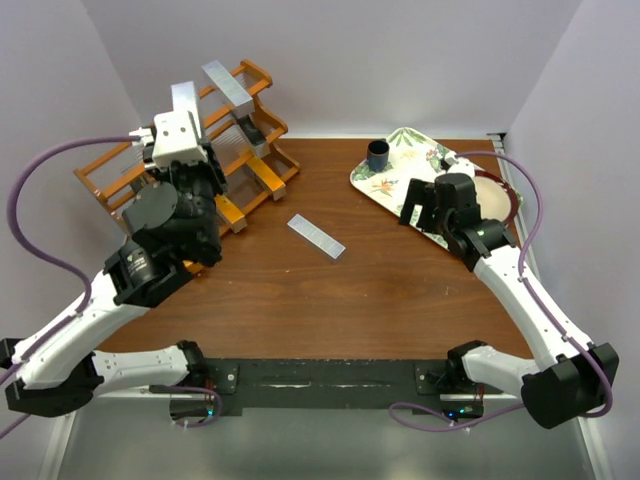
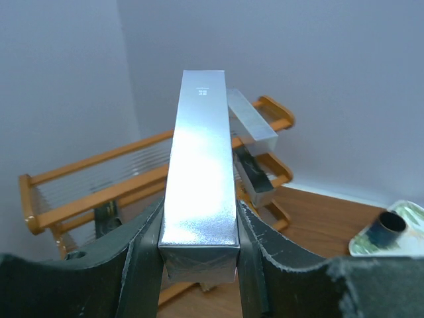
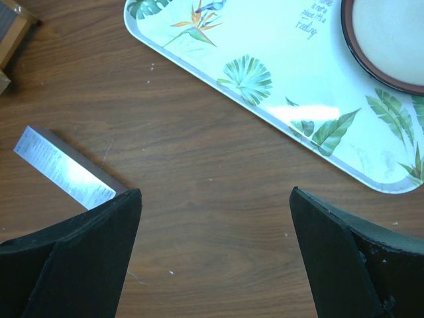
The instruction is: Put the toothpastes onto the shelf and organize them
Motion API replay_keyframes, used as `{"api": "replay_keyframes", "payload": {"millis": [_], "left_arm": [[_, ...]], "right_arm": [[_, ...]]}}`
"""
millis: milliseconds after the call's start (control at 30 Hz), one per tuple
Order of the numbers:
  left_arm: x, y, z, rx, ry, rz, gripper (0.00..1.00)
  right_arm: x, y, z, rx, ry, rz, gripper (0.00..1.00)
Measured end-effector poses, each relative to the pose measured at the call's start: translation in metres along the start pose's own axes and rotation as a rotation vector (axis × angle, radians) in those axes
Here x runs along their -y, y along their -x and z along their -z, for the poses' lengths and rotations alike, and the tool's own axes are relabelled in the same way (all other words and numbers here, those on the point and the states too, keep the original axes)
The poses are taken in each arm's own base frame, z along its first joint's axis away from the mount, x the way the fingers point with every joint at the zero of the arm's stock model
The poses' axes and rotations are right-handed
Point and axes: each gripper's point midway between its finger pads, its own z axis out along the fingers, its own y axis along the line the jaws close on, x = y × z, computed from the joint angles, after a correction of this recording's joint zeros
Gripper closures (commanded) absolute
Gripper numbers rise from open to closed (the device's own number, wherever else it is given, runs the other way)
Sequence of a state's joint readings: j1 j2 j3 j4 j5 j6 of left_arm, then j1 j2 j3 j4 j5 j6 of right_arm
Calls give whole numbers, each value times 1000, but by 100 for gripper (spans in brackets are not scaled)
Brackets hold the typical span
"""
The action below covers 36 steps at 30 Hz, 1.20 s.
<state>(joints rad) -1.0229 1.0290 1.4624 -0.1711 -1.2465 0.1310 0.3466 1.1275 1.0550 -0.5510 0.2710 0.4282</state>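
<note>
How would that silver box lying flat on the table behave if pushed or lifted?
The box probably slides rather than rolls: it lies flat, with square edges. Its glossy silver skin looks slippery, so a grip might slip. It is likely stiff: a second box clamped between the left fingers shows no bending.

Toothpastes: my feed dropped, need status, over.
Left gripper shut on silver toothpaste, raised before shelf. Right gripper open, empty. Second toothpaste loose mid-table. Nothing seen blocking.
</note>
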Motion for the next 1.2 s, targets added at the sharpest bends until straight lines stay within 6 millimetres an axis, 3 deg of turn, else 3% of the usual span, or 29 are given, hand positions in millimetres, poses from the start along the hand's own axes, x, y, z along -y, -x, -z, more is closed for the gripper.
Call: {"api": "replay_keyframes", "payload": {"millis": [200, 333, 533, 733, 900, 1200], "left_arm": [[-18, -2, -52, 0, 187, -63, 83], [-24, -34, -100, -49, 263, -114, 83], [-36, -75, -144, -117, 318, -127, 83], [-50, -102, -170, -155, 375, -112, 82], [-47, -120, -180, -177, 378, -104, 82], [-58, -130, -197, -158, 388, -95, 82]], "right_arm": [[1, -4, -2, -8, -1, 14, 2], [1, -6, -3, -13, 4, 21, 1], [-4, -7, -2, -18, 31, 26, 1], [-8, -9, -2, -29, 56, 30, 2], [-11, -12, -3, -38, 74, 31, 2], [-14, -17, -7, -59, 92, 40, 2]]}}
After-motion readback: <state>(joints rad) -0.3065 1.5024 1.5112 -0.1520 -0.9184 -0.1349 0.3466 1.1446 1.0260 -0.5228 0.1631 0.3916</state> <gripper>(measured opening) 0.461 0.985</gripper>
